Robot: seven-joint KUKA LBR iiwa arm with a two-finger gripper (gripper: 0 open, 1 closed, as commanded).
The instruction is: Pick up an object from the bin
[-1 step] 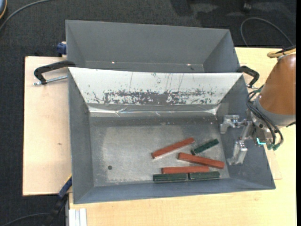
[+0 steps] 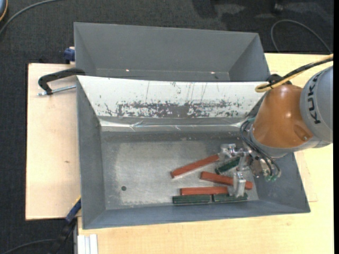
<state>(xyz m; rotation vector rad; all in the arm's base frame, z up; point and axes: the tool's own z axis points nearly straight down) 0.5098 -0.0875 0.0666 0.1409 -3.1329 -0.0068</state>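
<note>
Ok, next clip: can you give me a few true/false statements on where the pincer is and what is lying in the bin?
1. The pincer is low in the right part of the bin, near the view's bottom wall. True.
2. A long red-brown stick lies aslant to the left of the pincer. True.
3. Dark green sticks lie along the bottom wall. True.
4. The things in the bin are round balls. False: what can be made out is flat sticks, red-brown and dark green.
5. A heap of things lies in the far left corner. False: the sticks lie close to the pincer, toward the right.
</note>
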